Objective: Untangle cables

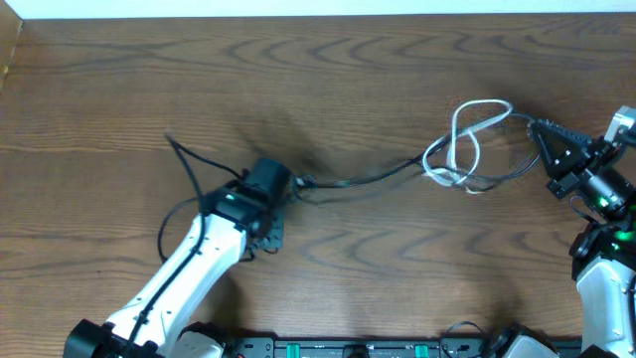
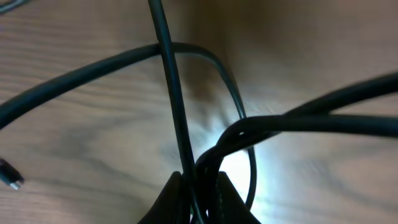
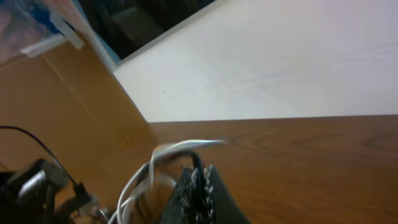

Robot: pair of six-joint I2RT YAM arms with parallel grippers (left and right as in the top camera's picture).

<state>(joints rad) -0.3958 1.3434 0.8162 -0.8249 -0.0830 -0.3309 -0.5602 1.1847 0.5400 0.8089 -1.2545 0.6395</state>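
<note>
1. Left jaws, closed tight at mid-worktop (image 1: 397, 60), hold the black cables (image 2: 168, 93).
2. Right jaws, shut near the worktop's right edge, grip a black cable (image 1: 482, 102).

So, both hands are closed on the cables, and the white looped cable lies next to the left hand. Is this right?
Not quite. The white cable lies next to the right hand, not the left hand, which sits far across the table; the overhead view shows this. The rest stands: both hands are closed on the cables.
</note>
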